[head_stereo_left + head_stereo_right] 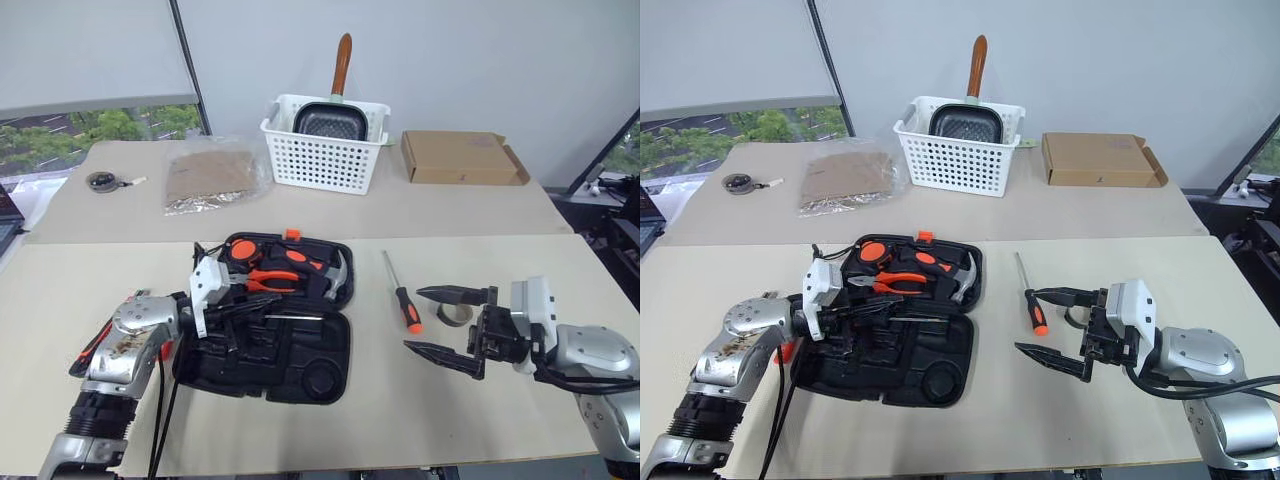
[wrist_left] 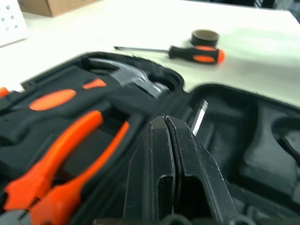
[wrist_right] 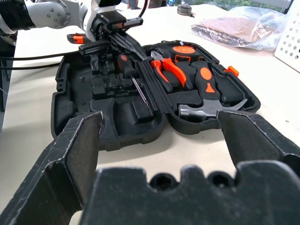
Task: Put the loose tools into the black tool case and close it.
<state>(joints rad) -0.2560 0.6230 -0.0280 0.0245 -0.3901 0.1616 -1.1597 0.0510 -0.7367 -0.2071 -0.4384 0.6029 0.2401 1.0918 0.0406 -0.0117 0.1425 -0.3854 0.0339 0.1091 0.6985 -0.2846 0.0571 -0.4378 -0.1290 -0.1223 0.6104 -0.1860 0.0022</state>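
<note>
The black tool case (image 1: 270, 320) lies open mid-desk, left hand (image 1: 240, 312) pressed together over a screwdriver laid inside. Left wrist view: another screwdriver (image 2: 187, 50) and tape roll (image 2: 205, 35) wait outside. Right wrist view: right hand (image 3: 164, 136) spread, empty; it should fetch these next.

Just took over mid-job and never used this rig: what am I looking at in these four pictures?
It is a two-armed humanoid robot. Two pictures come from its head, looking down on a beige table; two look along each wrist's black fingers. The open black moulded-plastic tool case holds orange-handled pliers and a hammer. The left fingers are shut over it, holding nothing I can make out. The right fingers hang open and empty near a loose black-and-orange screwdriver and a small grey-tan tape roll.
</note>
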